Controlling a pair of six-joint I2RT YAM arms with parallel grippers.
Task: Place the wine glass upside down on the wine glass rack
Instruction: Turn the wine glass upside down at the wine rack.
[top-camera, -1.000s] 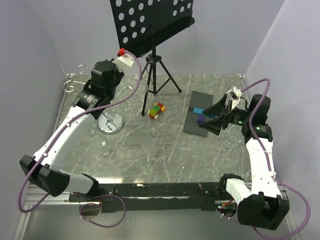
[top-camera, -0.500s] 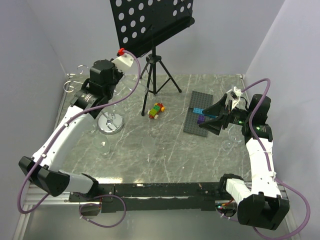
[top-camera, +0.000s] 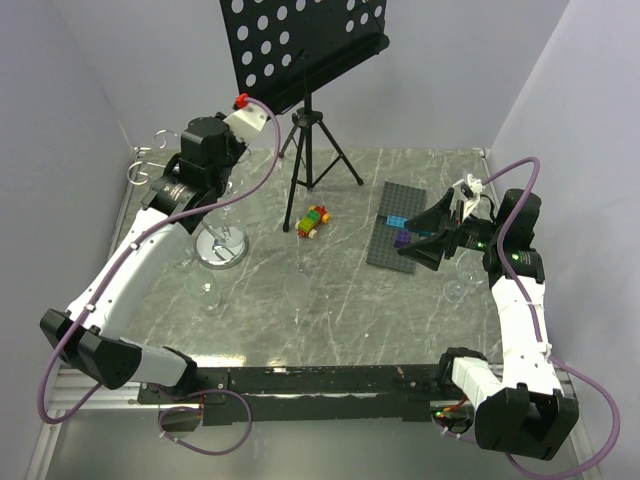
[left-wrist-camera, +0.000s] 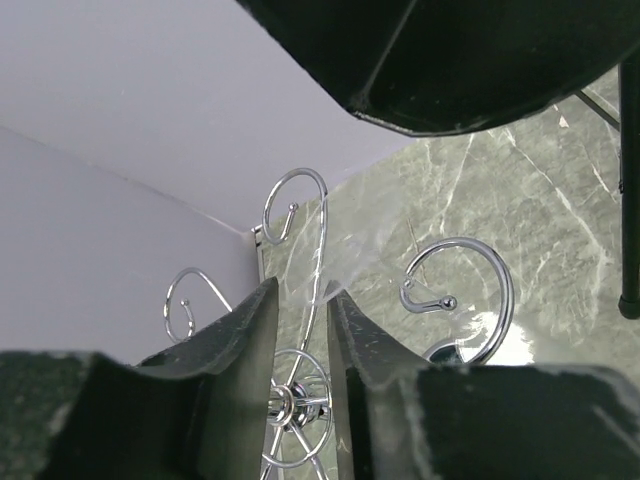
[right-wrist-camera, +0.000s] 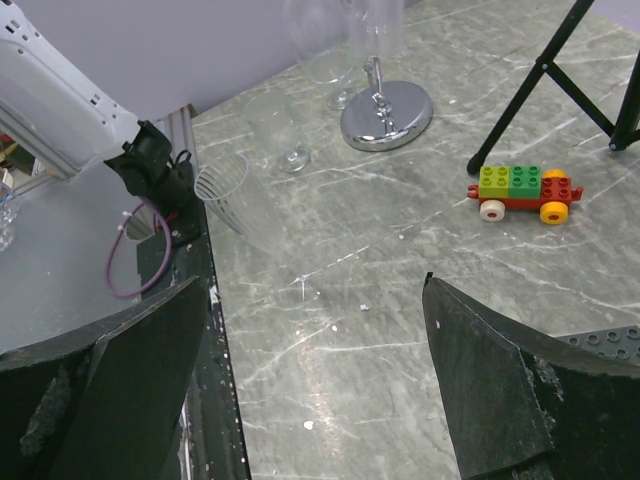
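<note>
while narrowly ajar around the wine glass (left-wrist-camera: 322, 235) foot, left hand (left-wrist-camera: 303, 292) amid rack (left-wrist-camera: 288, 405) hooks, music stand (left-wrist-camera: 480, 60) overhead

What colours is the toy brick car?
The toy car has green bricks on a red base, white and orange wheels; clearest in the right wrist view.
</note>
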